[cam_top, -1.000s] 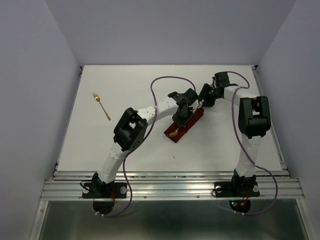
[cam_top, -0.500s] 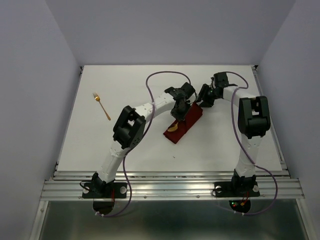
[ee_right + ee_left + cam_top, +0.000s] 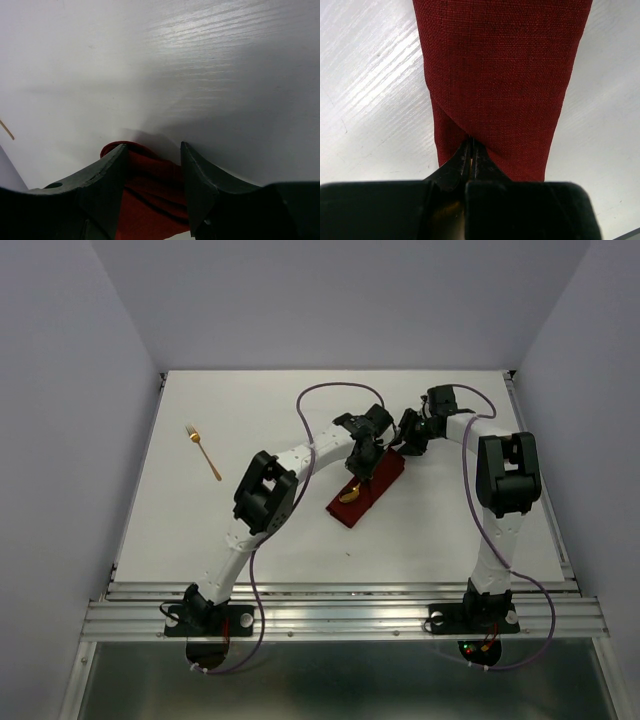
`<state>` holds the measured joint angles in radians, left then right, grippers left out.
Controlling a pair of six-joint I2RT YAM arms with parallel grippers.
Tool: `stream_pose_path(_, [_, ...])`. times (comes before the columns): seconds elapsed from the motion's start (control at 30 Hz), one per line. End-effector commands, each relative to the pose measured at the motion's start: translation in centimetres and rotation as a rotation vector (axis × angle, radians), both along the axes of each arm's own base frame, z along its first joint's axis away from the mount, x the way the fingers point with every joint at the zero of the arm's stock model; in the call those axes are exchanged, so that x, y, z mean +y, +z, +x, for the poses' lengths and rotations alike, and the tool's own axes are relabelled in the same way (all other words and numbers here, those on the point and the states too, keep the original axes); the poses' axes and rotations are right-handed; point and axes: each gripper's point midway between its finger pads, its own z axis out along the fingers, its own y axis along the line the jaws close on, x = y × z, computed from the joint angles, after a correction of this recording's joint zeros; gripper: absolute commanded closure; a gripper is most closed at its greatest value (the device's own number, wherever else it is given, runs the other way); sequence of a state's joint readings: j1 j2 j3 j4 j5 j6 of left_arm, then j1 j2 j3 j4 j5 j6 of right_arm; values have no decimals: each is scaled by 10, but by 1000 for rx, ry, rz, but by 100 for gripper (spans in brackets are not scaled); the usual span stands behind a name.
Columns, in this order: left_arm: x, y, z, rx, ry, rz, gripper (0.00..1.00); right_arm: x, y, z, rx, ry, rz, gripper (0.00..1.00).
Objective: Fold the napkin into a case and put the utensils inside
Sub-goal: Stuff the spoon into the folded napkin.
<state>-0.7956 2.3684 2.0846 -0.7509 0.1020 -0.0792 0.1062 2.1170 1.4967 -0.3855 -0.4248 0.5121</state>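
Beware the left tool (image 3: 471, 150), clenched at the overlap of the case (image 3: 374, 488), right of tabletop centre: risk of dragging it unfolded, spilling the spoon (image 3: 348, 496). Cannot tell the hold of the right tool (image 3: 152, 147), jaws straddling the far end.

Case (image 3: 375, 490) laid diagonally on the tabletop (image 3: 430, 540), right of centre: one end toward the far right corner, the other toward the near edge. Spoon (image 3: 348, 496) noted at the near end of the case. Fork (image 3: 204, 452) laid well apart, near the left edge, toward the far left corner. Left fingers (image 3: 452, 170) set against the case about mid-length. Far end of the case lies loose between the right fingers (image 3: 105, 185).
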Motion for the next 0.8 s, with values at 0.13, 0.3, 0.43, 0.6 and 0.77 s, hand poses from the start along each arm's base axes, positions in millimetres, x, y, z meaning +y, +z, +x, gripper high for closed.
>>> stream_pose_path(0.13, [0, 19, 13, -50, 4, -19, 100, 2, -15, -21, 66, 26, -33, 46])
stream_pose_path(0.3, [3, 23, 13, -66, 2, -11, 85, 2, -12, -21, 60, 25, -33, 46])
stream_pose_path(0.43, [6, 28, 12, -71, -8, -6, 75, 1, -9, -20, 56, 11, -37, 42])
stream_pose_path(0.6, [9, 36, 7, -66, -22, -11, 67, -3, 0, -17, 34, -6, -57, 36])
stream_pose_path(0.77, [18, 55, 6, -104, -7, -2, 58, -17, 13, -12, 1, -81, -117, 29])
